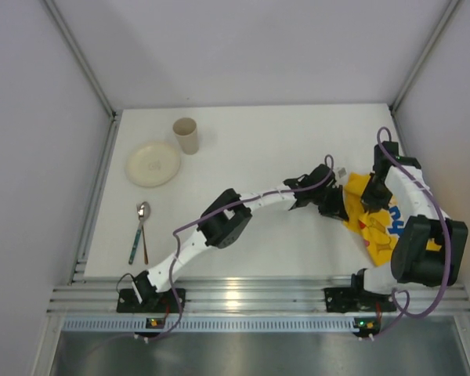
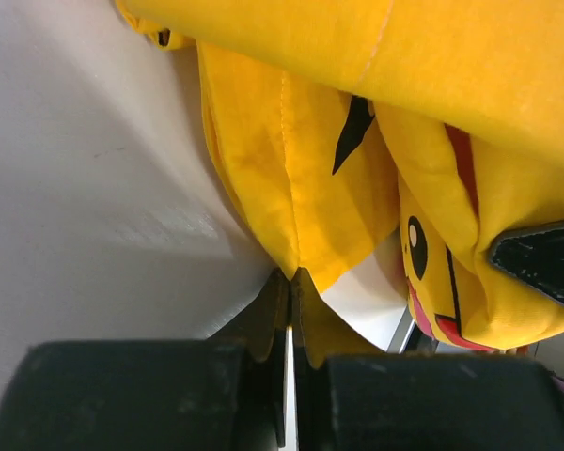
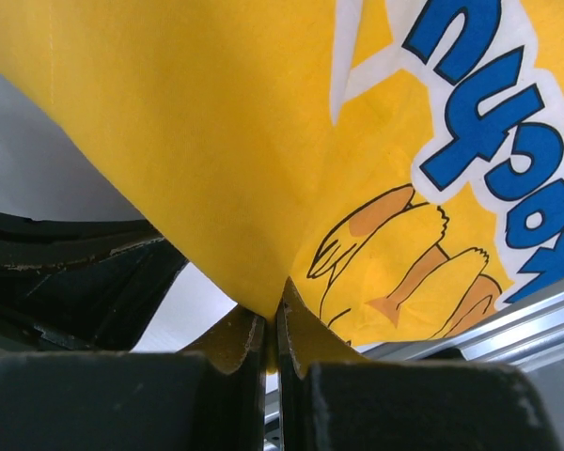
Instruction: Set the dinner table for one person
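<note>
A: Where is the dinner table [image 1: 258,149] in all this?
B: It's the white top spanning the overhead view, with its rail at the near edge by the arm bases. The yellow cloth mat [image 1: 372,223] lies bunched on its right side, close to the right edge.
A: And the fingers?
B: Both pairs are pinched narrow on cloth. The left gripper [image 2: 289,287] holds a fold at the mat's left side, and the right gripper [image 3: 274,305] nips another fold near it.
A: So the step is spreading the mat?
B: I judge so. The 2 grips sit close together, so I'd draw them apart evenly, low over the table, until the cloth goes taut, then lay it flat.
A: Risks?
B: A thin pinch may slip, and uneven pulling would leave creases. The plate [image 1: 153,164], cup [image 1: 186,135] and spoon [image 1: 143,210] sit well apart at the left, probably out of the cloth's reach.
</note>
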